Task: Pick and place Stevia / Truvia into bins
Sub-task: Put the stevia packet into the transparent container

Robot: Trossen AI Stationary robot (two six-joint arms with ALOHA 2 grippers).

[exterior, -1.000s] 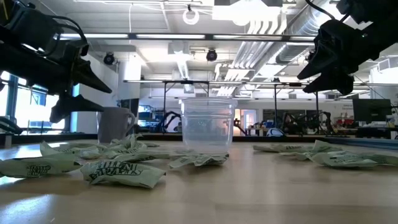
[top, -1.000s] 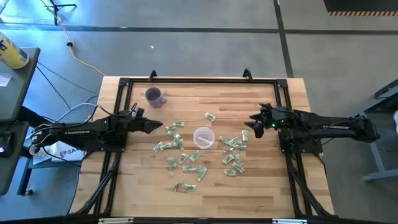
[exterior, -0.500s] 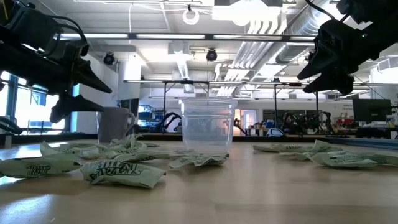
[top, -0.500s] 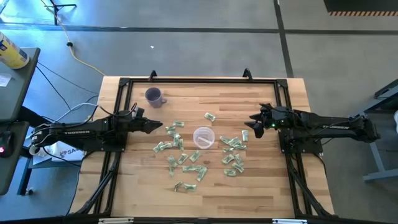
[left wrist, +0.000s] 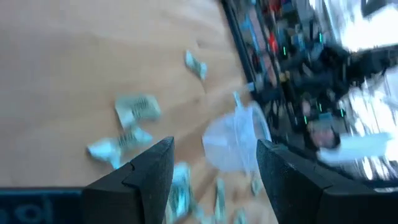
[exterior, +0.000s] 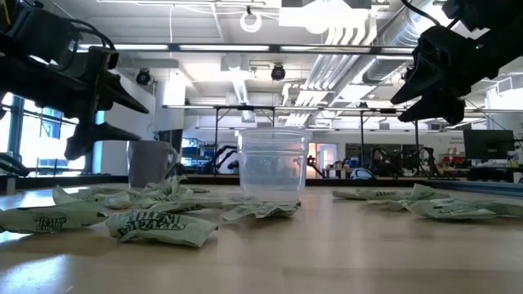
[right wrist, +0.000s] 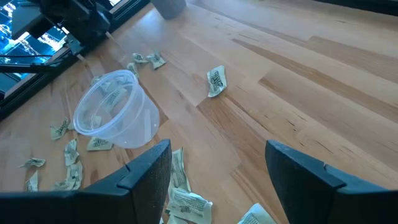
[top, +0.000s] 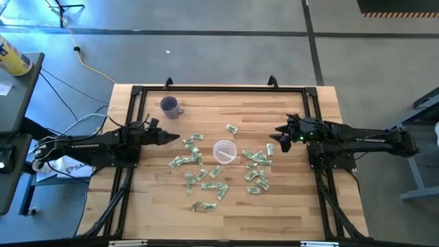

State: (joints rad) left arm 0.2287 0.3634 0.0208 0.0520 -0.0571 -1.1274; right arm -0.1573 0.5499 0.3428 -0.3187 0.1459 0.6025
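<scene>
Several pale green and white Stevia sachets (top: pixel 199 171) lie flat on the wooden table around a clear plastic cup (top: pixel 224 151), which stands upright on its base mid-table. More sachets (top: pixel 255 171) lie to its right, and one (right wrist: pixel 216 81) lies alone on the cup's far side. My left gripper (top: pixel 175 140) hovers open left of the cup, above the table (top: pixel 288 199). To the cup's right my right gripper (top: pixel 276 137) hangs open, tipped downward. In the wrist views the cup (left wrist: pixel 236 137) (right wrist: pixel 115 112) shows beyond each pair of fingers.
A purple mug (top: pixel 169 106) stands at the far left of the table. A black frame (top: pixel 219 89) runs along the table's edges. Bare wood lies along the far side and in the near right part.
My left gripper has tilted up a little, its fingertips rising slightly. The sachets and the cup have kept their places.
</scene>
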